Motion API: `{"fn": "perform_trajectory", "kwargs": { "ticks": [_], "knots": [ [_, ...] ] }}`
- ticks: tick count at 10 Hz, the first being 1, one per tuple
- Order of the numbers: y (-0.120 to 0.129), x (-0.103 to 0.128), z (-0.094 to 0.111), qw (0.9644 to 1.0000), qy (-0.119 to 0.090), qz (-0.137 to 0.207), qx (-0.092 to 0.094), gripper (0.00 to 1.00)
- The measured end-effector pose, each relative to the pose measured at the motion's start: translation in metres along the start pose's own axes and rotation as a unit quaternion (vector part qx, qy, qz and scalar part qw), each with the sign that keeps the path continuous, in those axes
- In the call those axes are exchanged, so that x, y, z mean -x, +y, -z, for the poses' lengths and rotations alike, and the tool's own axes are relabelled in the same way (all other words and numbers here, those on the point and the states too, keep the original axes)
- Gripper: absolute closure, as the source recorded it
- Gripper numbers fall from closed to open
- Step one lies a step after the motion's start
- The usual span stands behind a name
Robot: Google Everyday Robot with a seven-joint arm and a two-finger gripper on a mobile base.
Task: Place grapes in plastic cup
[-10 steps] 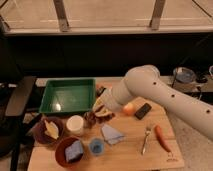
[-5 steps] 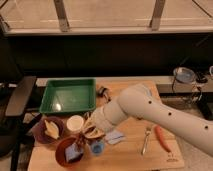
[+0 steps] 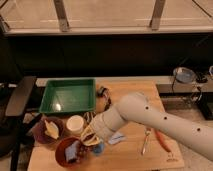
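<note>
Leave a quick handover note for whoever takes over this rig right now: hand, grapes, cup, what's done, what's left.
Hand: at the front left of the table, right over the plastic cup, between the cream cup and the red-brown bowl.
Grapes: held between the gripper's fingers, just above the cup.
Plastic cup: partly covered by the hand, much of its blue shows.
Done: arm brought to the cup.
Left: confirm the grapes land in the cup, then withdraw.

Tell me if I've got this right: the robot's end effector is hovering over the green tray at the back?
Not quite. In the camera view the end effector is at the front of the table, over the light-blue plastic cup beside the red-brown bowl. The green tray sits behind it.
</note>
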Motion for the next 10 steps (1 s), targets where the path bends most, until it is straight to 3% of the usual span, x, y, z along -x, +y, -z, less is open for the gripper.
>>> {"fn": "perform_trajectory", "kwargs": {
  "ticks": [7, 10],
  "knots": [
    [0.010, -0.032, -0.006, 0.9992, 0.011, -0.037, 0.006, 0.23],
    [0.011, -0.041, -0.004, 0.9989, 0.016, -0.045, 0.003, 0.21]
  ]
}}
